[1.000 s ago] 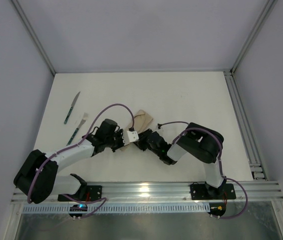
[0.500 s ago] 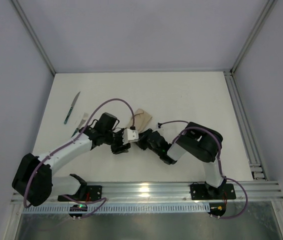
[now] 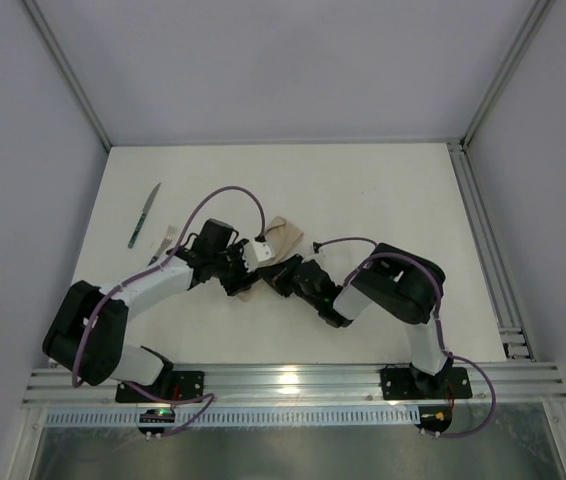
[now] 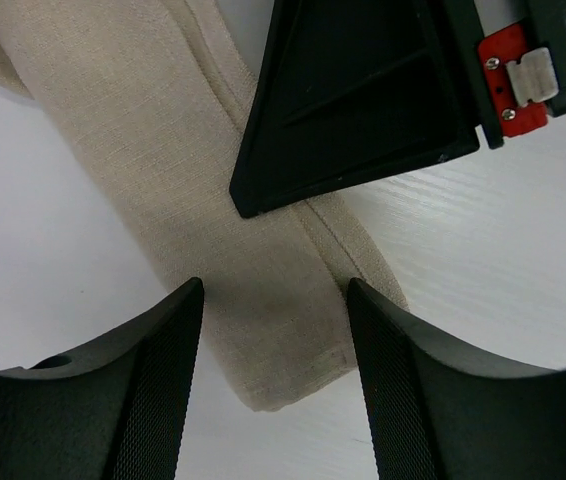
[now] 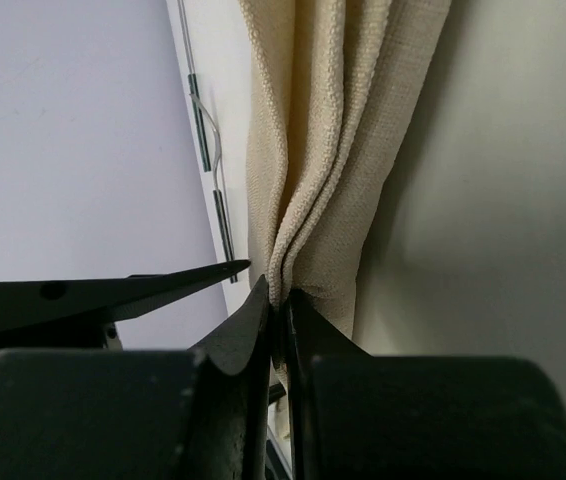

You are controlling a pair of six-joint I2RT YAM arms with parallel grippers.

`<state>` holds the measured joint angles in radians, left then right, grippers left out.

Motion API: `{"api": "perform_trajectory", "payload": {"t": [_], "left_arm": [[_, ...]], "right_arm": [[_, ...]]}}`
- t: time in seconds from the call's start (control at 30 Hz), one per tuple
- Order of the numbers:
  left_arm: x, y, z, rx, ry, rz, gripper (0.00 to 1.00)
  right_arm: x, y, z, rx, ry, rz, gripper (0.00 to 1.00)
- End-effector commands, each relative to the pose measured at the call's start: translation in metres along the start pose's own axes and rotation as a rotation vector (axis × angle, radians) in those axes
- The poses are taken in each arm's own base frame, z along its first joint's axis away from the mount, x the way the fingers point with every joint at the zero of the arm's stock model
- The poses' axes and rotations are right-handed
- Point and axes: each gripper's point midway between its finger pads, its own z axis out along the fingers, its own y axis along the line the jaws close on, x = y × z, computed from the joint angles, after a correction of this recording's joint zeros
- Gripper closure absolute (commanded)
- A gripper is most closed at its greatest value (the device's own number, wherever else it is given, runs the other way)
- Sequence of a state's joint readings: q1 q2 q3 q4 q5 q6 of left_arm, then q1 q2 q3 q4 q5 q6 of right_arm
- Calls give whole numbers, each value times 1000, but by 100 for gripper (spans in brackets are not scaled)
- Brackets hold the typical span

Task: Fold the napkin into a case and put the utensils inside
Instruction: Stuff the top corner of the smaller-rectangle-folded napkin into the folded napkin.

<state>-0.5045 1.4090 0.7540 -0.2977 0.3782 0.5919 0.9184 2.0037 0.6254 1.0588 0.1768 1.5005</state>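
The beige napkin (image 3: 285,235) lies folded into a long narrow strip (image 4: 163,150) on the white table. My left gripper (image 4: 274,300) is open, its fingers (image 4: 153,400) standing either side of the strip's narrow near end without touching it. My right gripper (image 5: 281,295) is shut on the strip's layered edge (image 5: 313,150), lifting the folds slightly. In the top view the left gripper (image 3: 246,280) and right gripper (image 3: 271,272) meet over the cloth. The knife (image 3: 144,215) lies at the far left, and the fork (image 3: 166,240) beside it is partly hidden by my left arm.
The right gripper's black finger (image 4: 353,100) rests on the cloth in the left wrist view. A purple cable (image 3: 228,195) arcs over the left arm. Aluminium rails (image 3: 483,230) line the right side and the near edge.
My left gripper has opened and let go of the napkin's end, and its arm has swung slightly farther from me. My right gripper has closed on the cloth's edge.
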Motion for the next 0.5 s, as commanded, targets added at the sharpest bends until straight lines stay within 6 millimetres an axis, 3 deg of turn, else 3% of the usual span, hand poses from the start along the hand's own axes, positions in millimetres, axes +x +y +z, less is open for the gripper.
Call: {"api": "perform_trajectory", "payload": {"t": [0.0,0.17,0.3,0.47], "left_arm": [[-17,28,4,-148,-45,92,38],[-16,34,13,-182,-37,102,38],[1,33,24,-176,25,109,38],[8,30,28,-169,32,117,37]], "right_arm": [[-4,33,5,-113,-15,-6,95],[-3,36,4,-125,-10,-5,95],[-2,41,4,-144,-4,5,95],[-3,44,2,-156,-4,12,95]]}}
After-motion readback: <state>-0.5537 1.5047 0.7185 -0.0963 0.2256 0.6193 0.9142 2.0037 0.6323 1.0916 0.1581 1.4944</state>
